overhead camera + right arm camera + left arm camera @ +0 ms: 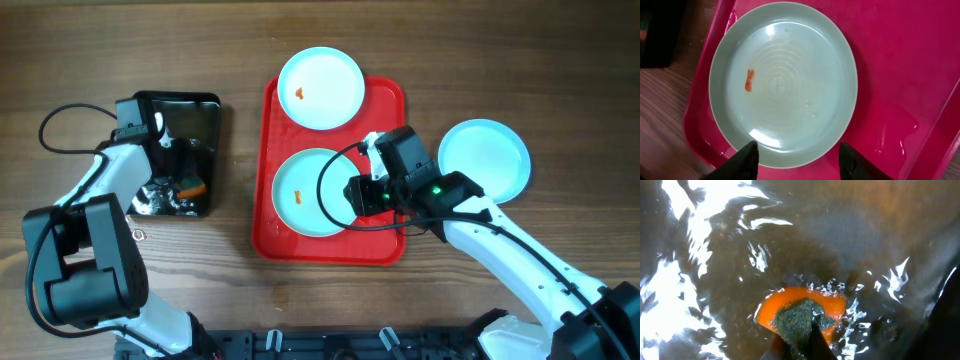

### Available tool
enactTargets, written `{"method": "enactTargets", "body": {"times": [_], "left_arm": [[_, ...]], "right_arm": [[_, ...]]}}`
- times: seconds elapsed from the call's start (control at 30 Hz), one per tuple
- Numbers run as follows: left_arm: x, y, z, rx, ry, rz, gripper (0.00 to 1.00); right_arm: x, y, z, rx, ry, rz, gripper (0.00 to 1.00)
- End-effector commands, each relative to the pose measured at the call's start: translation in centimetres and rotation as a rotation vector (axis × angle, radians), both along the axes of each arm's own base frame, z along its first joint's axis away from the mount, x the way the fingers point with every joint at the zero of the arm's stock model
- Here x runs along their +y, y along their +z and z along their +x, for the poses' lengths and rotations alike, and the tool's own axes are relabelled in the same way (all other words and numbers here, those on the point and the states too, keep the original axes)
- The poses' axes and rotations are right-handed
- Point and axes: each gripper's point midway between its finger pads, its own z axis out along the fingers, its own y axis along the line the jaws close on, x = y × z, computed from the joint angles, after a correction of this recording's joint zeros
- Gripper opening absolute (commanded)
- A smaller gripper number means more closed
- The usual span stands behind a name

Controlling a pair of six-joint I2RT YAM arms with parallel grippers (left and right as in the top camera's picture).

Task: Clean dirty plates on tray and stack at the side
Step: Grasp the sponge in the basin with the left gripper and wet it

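Observation:
The red tray (385,110) lies at the table's middle. One plate (300,192) with an orange speck sits in its near left part. A second speckled plate (320,88) rests over the tray's far rim. A third plate (484,160), with no speck, lies on the table to the right. My right gripper (362,192) is open and hovers at the near plate's right edge. In the right wrist view its fingers (797,156) straddle the rim of that plate (785,80). My left gripper (802,340) is shut on an orange-and-green sponge (802,312) in water.
A black tray (205,110) holding water stands at the left, with the left gripper (183,183) and sponge inside it. The right arm's cable loops over the near plate. Water films the red tray (900,75) floor.

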Motion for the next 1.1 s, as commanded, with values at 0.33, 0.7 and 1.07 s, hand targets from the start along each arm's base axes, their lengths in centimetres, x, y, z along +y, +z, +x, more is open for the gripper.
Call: {"method": "enactTargets", "body": {"times": [0.33, 0.7, 1.07], "left_arm": [[0.3, 4.3, -1.4, -0.008, -0.051, 0.047, 0.53], [-0.5, -0.8, -5.5, 0.108, 0.04, 0.001, 0.35], [-0.1, 1.1, -3.4, -0.011, 0.035, 0.023, 0.04]], "right_arm": [[0.5, 1.1, 0.2, -0.011, -0.005, 0.039, 0.52], [0.5, 1.1, 0.3, -0.012, -0.006, 0.04, 0.52], [0.8, 1.2, 0.2, -0.009, 0.004, 0.057, 0.52]]}}
